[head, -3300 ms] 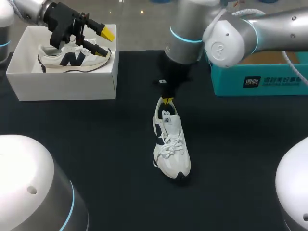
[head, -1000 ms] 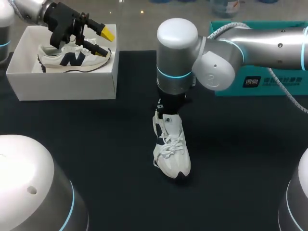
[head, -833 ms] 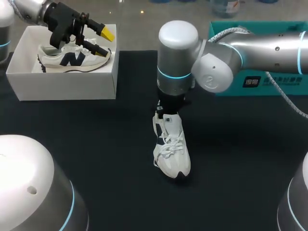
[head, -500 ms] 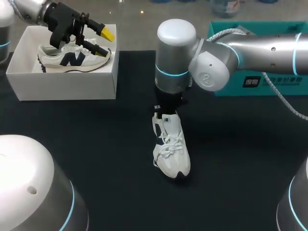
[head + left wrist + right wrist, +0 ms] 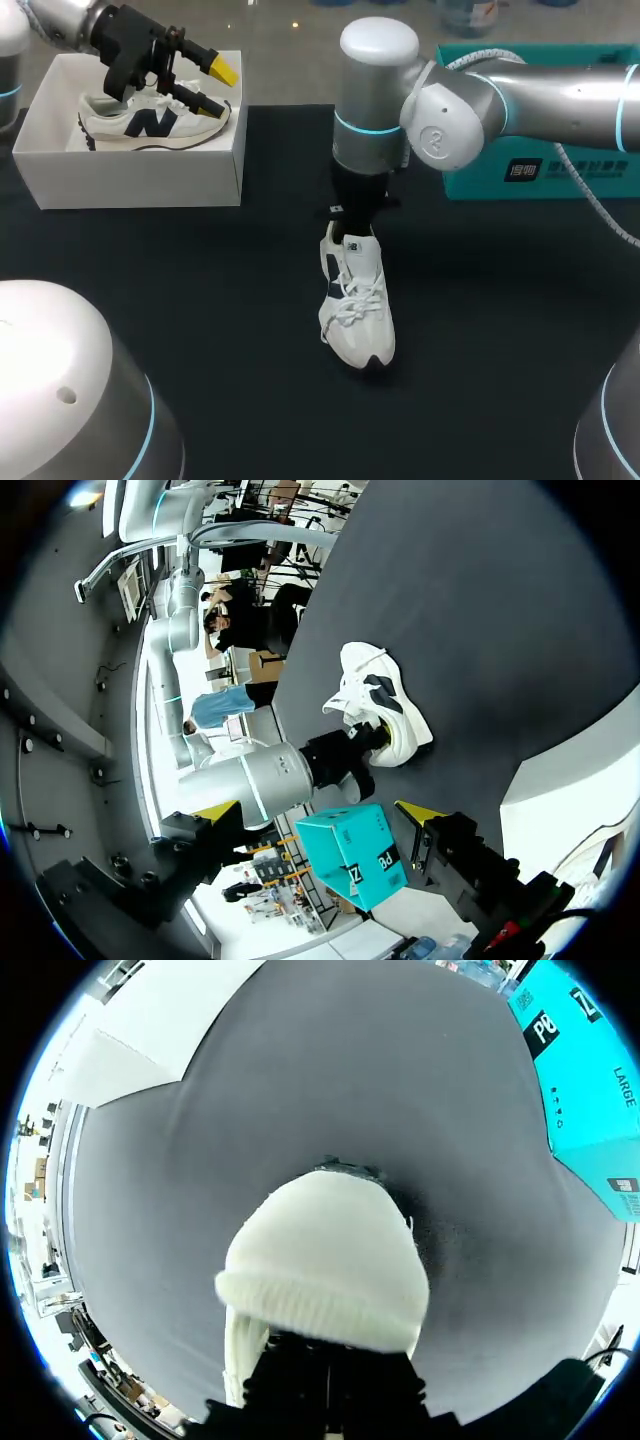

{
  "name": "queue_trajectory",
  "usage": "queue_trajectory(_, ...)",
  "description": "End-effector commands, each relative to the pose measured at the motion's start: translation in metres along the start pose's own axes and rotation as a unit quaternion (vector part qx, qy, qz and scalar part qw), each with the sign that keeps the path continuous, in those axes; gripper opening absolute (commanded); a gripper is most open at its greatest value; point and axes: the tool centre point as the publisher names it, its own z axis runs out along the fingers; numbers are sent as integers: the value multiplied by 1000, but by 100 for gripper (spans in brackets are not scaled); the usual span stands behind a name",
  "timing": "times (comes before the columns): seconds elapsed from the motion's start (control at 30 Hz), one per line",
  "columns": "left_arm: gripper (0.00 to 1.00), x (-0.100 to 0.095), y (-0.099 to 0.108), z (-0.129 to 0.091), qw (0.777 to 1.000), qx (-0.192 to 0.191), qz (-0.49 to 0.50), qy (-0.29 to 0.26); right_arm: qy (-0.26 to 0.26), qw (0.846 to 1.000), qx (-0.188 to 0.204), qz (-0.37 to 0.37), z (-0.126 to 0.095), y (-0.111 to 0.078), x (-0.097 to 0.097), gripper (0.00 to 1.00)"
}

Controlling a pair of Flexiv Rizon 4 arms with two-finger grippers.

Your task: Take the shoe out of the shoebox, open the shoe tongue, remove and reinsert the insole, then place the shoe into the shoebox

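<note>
At the far left a white shoebox [image 5: 130,170] is being shown open on the black surface [image 5: 200,300], and a white sneaker with a dark side mark [image 5: 150,120] is being carried inside it, lying lengthwise with its toe toward the middle of the surface. Over that sneaker's toe end the left hand [image 5: 218,88] is being held wide, its two yellow tips well apart and nothing gripped between them. Whether the lower tip is touching the sneaker cannot be told.

In the left wrist view the left hand [image 5: 318,812] is again being seen spread wide, with the surface stretching out ahead of it.

Near the middle of the surface a second white sneaker [image 5: 355,310] is being stood on its sole outside the shoebox, laces tied, toe toward the near edge and heel toward the far edge. In the left wrist view it [image 5: 385,705] is being seen well ahead of the left hand.

From the right, the right arm [image 5: 520,90] is being reached across past the middle, and the right hand [image 5: 348,222] is being pointed down at the heel opening of the second sneaker. That hand is being clamped shut. In the right wrist view the second sneaker [image 5: 325,1260] is being seen directly ahead of the hand, very close.

At the far right a teal box [image 5: 560,150] is being partly covered by the right arm.
</note>
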Motion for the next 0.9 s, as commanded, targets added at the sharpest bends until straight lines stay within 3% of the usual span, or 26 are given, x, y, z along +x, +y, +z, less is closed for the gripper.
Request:
queue_trajectory(0.03, 100, 0, 0, 0, 1000, 1, 0, 1, 9, 1000, 14, 2, 6, 1, 7, 0)
queue_trajectory(0.23, 100, 0, 0, 0, 1000, 1, 0, 1, 6, 999, 31, 7, 7, -10, 15, 0)
queue_trajectory(0.67, 100, 0, 0, 0, 1000, 1, 0, 1, -39, 998, 41, 23, -42, -31, 21, 0)
queue_trajectory(0.9, 100, 0, 0, 0, 1000, 1, 0, 1, -30, 995, 90, 36, -43, -39, 16, 0)
